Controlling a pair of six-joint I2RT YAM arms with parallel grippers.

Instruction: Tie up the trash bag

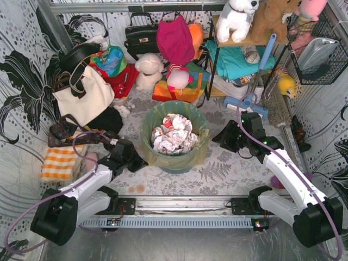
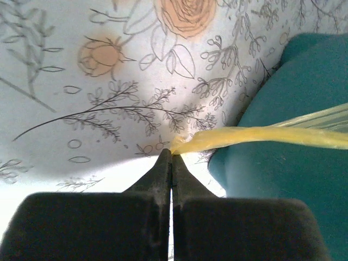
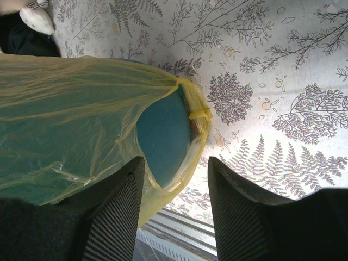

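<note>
The trash bag (image 1: 202, 148) lines a teal-blue bucket (image 1: 176, 166) at the middle of the table, its thin yellow-green plastic folded over the rim, with crumpled white-and-red paper (image 1: 174, 136) inside. My left gripper (image 1: 138, 162) is low at the bucket's left side. In the left wrist view it (image 2: 172, 155) is shut on a stretched strand of the trash bag (image 2: 261, 135) at its very tips, beside the bucket (image 2: 293, 179). My right gripper (image 1: 225, 138) stands open at the bucket's right. Its wrist view shows the right gripper (image 3: 175, 168) with nothing between the fingers, facing the trash bag (image 3: 65, 119).
A cream tote (image 1: 89, 95) and an orange-checked cloth (image 1: 60, 162) lie at the left. Plush toys (image 1: 148, 69), a black handbag (image 1: 141, 35) and a shelf (image 1: 239, 60) crowd the back. A blue mop head (image 1: 247, 104) sits behind my right gripper. A metal rail (image 1: 185, 205) runs along the near edge.
</note>
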